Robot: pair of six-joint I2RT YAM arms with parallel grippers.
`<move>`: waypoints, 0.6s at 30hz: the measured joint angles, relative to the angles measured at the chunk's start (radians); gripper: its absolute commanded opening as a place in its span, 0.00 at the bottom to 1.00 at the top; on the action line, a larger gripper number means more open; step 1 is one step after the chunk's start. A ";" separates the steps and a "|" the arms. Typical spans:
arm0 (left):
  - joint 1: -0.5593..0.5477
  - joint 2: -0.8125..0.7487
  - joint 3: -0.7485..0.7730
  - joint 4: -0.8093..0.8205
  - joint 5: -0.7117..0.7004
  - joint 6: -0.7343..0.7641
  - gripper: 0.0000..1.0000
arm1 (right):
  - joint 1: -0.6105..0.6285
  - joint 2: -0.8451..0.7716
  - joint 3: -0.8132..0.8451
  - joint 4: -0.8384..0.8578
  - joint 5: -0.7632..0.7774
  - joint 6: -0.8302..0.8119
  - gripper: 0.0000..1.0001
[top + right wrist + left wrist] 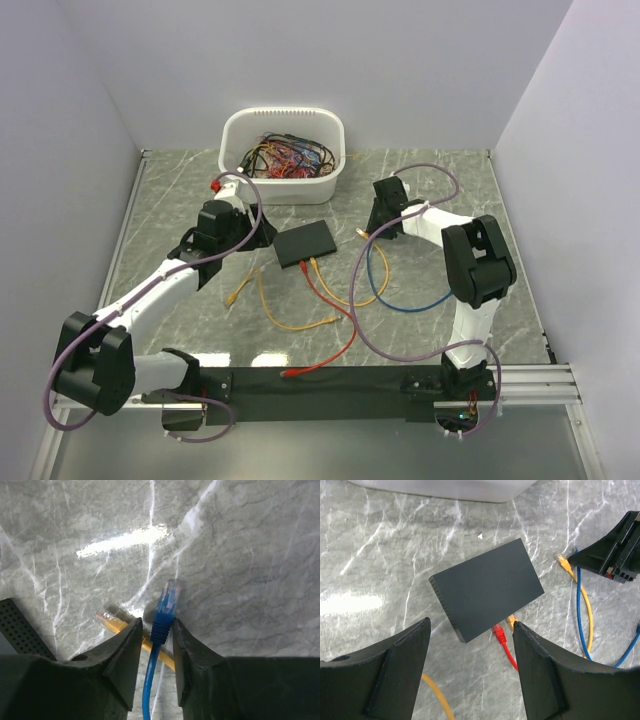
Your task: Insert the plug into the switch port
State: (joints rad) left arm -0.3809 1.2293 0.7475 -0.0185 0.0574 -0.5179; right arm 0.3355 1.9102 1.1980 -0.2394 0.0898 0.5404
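Closing on the blue plug (162,612) with the right fingers (125,655), down near the desk (250,555), right of the black box (487,587). Hovering with left fingers (395,680) spread wide above that box.

Sockets unseen
The black box (487,587) turns its socket edge away; the white tub (445,487) is cropped at top.
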 measured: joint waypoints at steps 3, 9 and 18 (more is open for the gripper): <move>0.000 0.006 -0.003 0.016 0.000 0.000 0.72 | 0.000 0.005 0.002 0.000 0.006 0.006 0.23; 0.000 0.012 -0.023 0.022 0.000 0.000 0.72 | 0.006 0.005 0.002 0.003 0.021 0.004 0.01; 0.000 0.010 -0.047 0.091 0.048 -0.035 0.70 | 0.197 -0.302 -0.153 0.100 -0.014 -0.127 0.00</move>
State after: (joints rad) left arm -0.3809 1.2396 0.7002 0.0727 0.1051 -0.5529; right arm 0.5327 1.6081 1.0447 -0.1398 0.0753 0.4133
